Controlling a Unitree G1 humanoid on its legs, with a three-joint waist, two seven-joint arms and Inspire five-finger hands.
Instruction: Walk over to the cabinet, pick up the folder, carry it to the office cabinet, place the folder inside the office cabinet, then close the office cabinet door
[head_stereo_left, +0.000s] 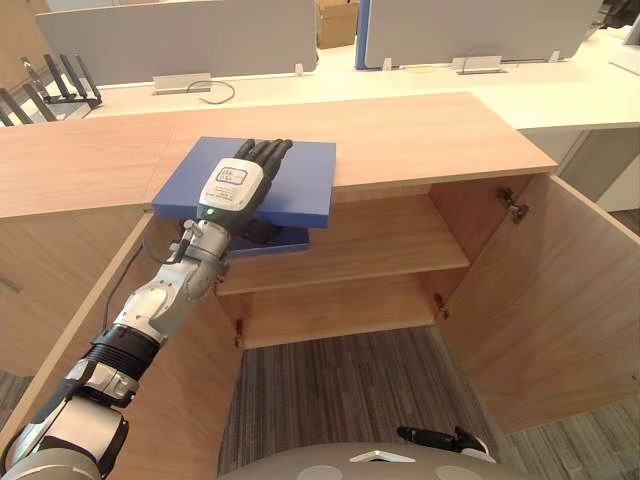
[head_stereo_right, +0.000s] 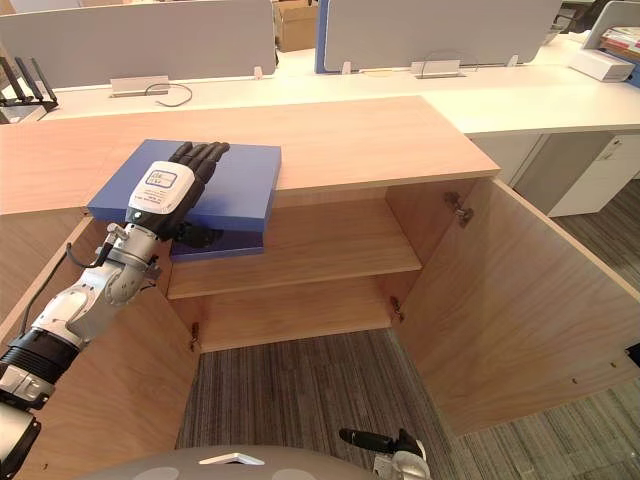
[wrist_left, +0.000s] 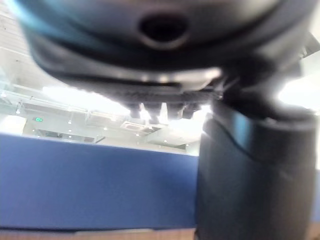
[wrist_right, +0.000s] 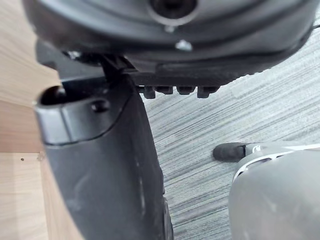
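Progress: early stage. The flat blue rectangular folder (head_stereo_left: 300, 180) lies on the light wood-grain cabinet top (head_stereo_left: 430, 135), with its near edge overhanging the front of the opening. As far as can be judged, it is not yet lifted clear.

The left hand (head_stereo_left: 236, 186) is laid on the folder, dark fingers straight across the upper cover. A dark shape beneath the overhang reads as the thumb, so the folder is judged to be pinched between fingers and thumb. The left wrist view shows the blue surface close along the hand, which is consistent with that hold. The right hand (head_stereo_left: 440, 437) hangs low over the grey striped carpet (head_stereo_left: 340, 380), fingers relaxed and holding nothing.

Outstanding: the lift, the carry, placing the folder inside, and closing the door. The cabinet below the top stands with the right wooden door (head_stereo_left: 560, 300) and the left wooden door (head_stereo_right: 110, 390) both swung wide. Its inner wooden shelf (head_stereo_left: 380, 240) offers a flat, level landing.

Materials: the folder is smooth, matt and rigid-looking, with square corners. A second blue layer shows under the front edge; whether it is a lower cover or the folder's thickness cannot be told. The cabinet panels are fine-grained laminate with sharp edges, and a small metal hinge (head_stereo_left: 512, 205) sits on the right door. The carpet is ribbed and low-piled. Behind the cabinet run a glossy white desk surface (head_stereo_left: 560, 95) and grey partition screens (head_stereo_left: 200, 40)
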